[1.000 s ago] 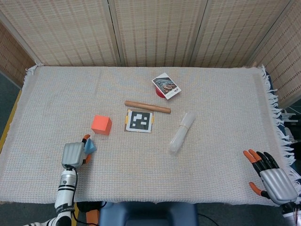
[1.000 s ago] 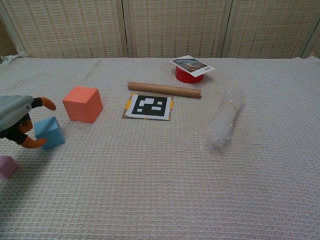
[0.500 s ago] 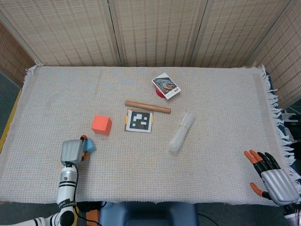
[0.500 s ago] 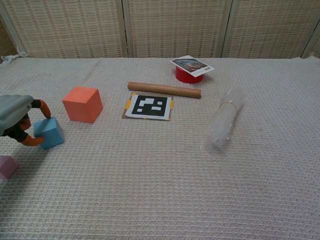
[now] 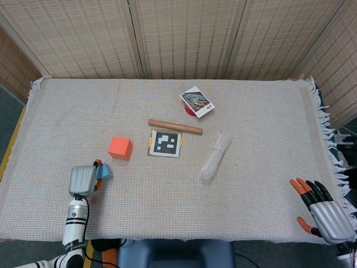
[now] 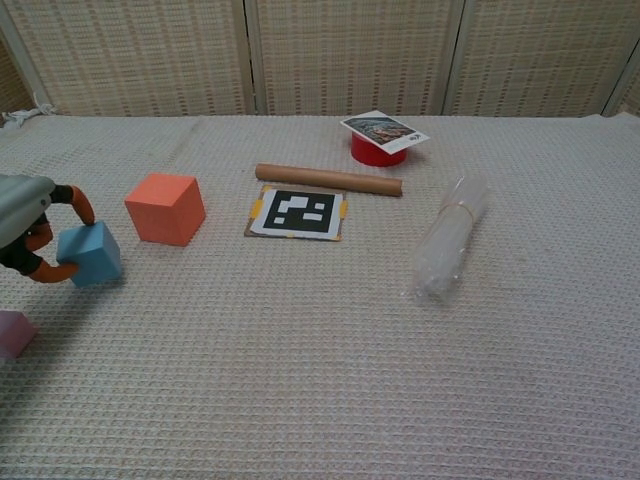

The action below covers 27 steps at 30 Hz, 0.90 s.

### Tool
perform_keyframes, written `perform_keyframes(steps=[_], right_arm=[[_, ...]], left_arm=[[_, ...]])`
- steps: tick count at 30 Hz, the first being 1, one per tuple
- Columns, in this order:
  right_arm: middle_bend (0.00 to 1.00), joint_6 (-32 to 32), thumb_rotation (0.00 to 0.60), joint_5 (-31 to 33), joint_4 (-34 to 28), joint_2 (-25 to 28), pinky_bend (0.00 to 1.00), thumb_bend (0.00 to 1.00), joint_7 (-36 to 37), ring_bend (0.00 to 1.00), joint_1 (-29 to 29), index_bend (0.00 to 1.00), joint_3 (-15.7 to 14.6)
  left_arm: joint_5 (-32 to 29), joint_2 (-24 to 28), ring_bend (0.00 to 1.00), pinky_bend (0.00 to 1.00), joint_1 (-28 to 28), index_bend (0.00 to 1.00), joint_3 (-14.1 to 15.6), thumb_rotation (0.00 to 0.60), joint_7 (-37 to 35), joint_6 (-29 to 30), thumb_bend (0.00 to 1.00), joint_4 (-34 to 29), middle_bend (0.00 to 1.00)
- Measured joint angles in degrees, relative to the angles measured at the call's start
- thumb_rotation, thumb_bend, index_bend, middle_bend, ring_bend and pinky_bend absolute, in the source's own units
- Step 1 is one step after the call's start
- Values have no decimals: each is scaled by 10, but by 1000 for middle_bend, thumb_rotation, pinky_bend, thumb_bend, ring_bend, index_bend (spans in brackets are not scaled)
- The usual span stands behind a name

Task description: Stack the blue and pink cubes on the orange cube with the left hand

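Note:
My left hand (image 5: 82,180) (image 6: 25,222) holds the blue cube (image 6: 90,254) (image 5: 104,171) between thumb and finger, lifted a little off the cloth. The orange cube (image 6: 165,207) (image 5: 120,148) sits on the cloth just beyond and to the right of it. The pink cube (image 6: 14,333) lies at the near left edge in the chest view, below the hand; in the head view only a sliver of the pink cube (image 5: 90,196) shows under the hand. My right hand (image 5: 322,210) hangs at the near right table edge, fingers apart, holding nothing.
A black-and-white marker tile (image 5: 166,143) lies mid-table, a wooden dowel (image 5: 174,127) behind it. A red cup with a card on top (image 5: 196,103) stands further back. A rolled clear plastic bundle (image 5: 215,156) lies to the right.
The left hand has closed on the blue cube and raised it slightly, drawing it a bit toward the left. The right hand has stayed put.

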Motion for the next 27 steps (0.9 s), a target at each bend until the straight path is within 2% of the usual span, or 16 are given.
perform_keyframes(steps=[6, 11, 17, 27], right_arm=[[0, -4, 600, 3, -2, -1, 0, 217, -3, 0, 0, 0, 0], [0, -4, 600, 10, -4, -1, 0, 217, -6, 0, -1, 0, 3], [0, -2, 600, 19, -6, -2, 0, 217, -9, 0, -3, 0, 8], [0, -16, 600, 45, -9, -5, 0, 217, -20, 0, -1, 0, 16]], left_arm=[[73, 60, 1000, 1000, 8, 542, 22, 600, -11, 26, 275, -40, 1000], [135, 96, 1000, 1000, -5, 541, 28, 600, -19, 25, 276, -39, 1000], [178, 103, 1000, 1000, -45, 537, 24, 600, -64, -9, 277, 19, 1000], [234, 84, 1000, 1000, -114, 504, 14, 600, -153, -63, 275, 127, 1000]])
